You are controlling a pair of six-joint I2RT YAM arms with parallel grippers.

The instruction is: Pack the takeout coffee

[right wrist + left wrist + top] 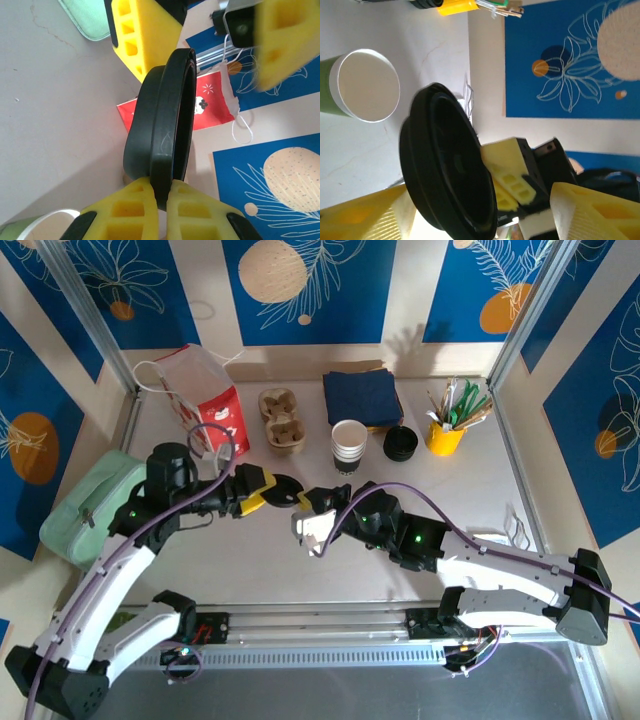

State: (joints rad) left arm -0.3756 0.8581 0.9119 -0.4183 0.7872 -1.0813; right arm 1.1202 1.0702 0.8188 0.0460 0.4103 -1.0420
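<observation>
The takeout coffee cups (348, 445) stand as a short stack at mid-table, white rims up. The left wrist view shows a cup (365, 85) with a green side, and the right wrist view catches its rim (45, 227). A black round lid (285, 488) hangs on edge above the table between both grippers. My right gripper (305, 502) is shut on the lid's rim (160, 125), its pads (195, 215) pinching it. My left gripper (272, 490) is open, its fingers (595, 210) spread wide on either side of the lid (445, 165) without touching it.
Along the back stand a red and white paper bag (205, 400), a cardboard cup carrier (283, 420), navy napkins (362, 397), a stack of black lids (400, 444) and a yellow cup of stirrers (445, 435). A green pouch (90, 505) lies at the left edge.
</observation>
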